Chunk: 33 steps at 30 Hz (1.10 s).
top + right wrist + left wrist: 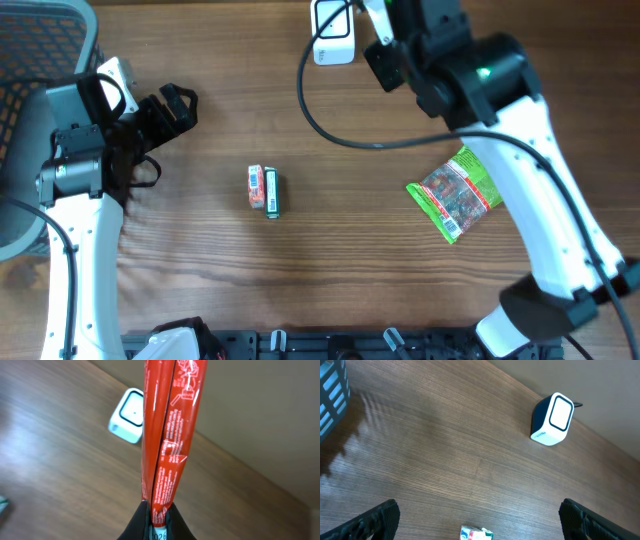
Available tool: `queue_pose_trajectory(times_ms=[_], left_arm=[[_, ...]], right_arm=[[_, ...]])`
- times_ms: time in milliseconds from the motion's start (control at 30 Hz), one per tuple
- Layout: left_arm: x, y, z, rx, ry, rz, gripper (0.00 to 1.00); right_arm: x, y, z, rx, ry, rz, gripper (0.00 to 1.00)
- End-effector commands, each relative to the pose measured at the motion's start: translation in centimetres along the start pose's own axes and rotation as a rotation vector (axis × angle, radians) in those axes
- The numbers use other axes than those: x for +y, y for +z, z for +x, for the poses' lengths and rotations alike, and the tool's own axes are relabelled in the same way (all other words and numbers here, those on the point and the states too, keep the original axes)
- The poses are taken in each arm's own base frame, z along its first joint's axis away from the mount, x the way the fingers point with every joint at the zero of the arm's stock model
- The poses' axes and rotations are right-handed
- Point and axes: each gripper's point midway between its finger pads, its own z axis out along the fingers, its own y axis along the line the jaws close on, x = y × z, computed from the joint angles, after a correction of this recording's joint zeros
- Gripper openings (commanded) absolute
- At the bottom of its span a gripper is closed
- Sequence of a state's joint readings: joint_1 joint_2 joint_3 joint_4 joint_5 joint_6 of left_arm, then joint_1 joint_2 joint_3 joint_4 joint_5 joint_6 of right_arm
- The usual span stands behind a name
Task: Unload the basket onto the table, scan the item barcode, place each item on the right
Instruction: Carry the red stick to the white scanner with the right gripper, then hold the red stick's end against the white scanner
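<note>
The step in hand looks like the presentation itself; the right arm (520, 130) reaches to the far side of the table (360, 250), its jaws clamped together on the lower end of a red packet (167, 435), which stands upright and edge-on to the wrist camera; the white scanner (335, 42) sits on the table at the far edge, close beside the packet and just left of it. Where the barcode lies on the packet I cannot tell, nor whether it faces the scanner's window.

The left arm (75, 170) waits at the left with its jaws wide apart and empty, over bare wood; two small boxes (264, 190) lie mid-table, and a green-and-red snack bag (455, 195) lies to the right, well apart from them.

Next, I judge, the wrist must turn a printed face of the packet toward the window and hold it steady; the film is glossy and limp, so glare or a sagging top may spoil the read.
</note>
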<state>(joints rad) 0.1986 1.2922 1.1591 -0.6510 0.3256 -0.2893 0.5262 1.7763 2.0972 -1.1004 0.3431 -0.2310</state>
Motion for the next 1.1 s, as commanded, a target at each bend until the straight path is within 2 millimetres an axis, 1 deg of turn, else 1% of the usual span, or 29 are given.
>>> queue_pose_trajectory(times_ms=[0,33,100,167,267,400,533,600,667,767,833,900,933,967,1067], left_arm=[[0.0,-0.2,-0.6,-0.015,0.018,-0.004,1.00],[0.0,-0.2,-0.6,-0.015,0.018,-0.004,1.00],[0.0,-0.2,-0.6,-0.015,0.018,-0.004,1.00],[0.0,-0.2,-0.6,-0.015,0.018,-0.004,1.00],[0.0,-0.2,-0.6,-0.015,0.018,-0.004,1.00],[0.0,-0.2,-0.6,-0.015,0.018,-0.004,1.00],[0.0,-0.2,-0.6,-0.015,0.018,-0.004,1.00],[0.0,-0.2,-0.6,-0.015,0.018,-0.004,1.00],[0.0,-0.2,-0.6,-0.015,0.018,-0.004,1.00],[0.0,-0.2,-0.6,-0.015,0.018,-0.004,1.00],[0.0,-0.2,-0.6,-0.015,0.018,-0.004,1.00],[0.0,-0.2,-0.6,-0.015,0.018,-0.004,1.00],[0.0,-0.2,-0.6,-0.015,0.018,-0.004,1.00],[0.0,-0.2,-0.6,-0.015,0.018,-0.004,1.00],[0.0,-0.2,-0.6,-0.015,0.018,-0.004,1.00]], right_arm=[[-1.7,5.6,1.6,0.144,-0.105,0.213,0.04],[-1.9,6.8,1.7,0.160,-0.116,0.254,0.04],[-1.6,9.3,1.5,0.173,-0.167,0.291,0.04],[-0.7,11.9,1.5,0.184,-0.215,0.308,0.04],[0.9,16.1,2.2,0.210,-0.286,0.312,0.04],[1.7,19.8,2.5,0.212,-0.335,0.357,0.04],[1.4,22.5,2.3,0.215,-0.408,0.462,0.04],[1.7,24.1,2.1,0.205,-0.449,0.492,0.04],[2.3,25.5,2.4,0.203,-0.474,0.495,0.04],[3.2,27.6,3.8,0.237,-0.543,0.486,0.04],[2.9,28.7,4.9,0.271,-0.567,0.521,0.04],[2.0,29.6,5.8,0.312,-0.587,0.597,0.04],[1.9,30.0,6.1,0.318,-0.593,0.605,0.04],[2.2,30.6,6.5,0.319,-0.594,0.604,0.04],[2.6,31.3,7.3,0.347,-0.644,0.589,0.04]])
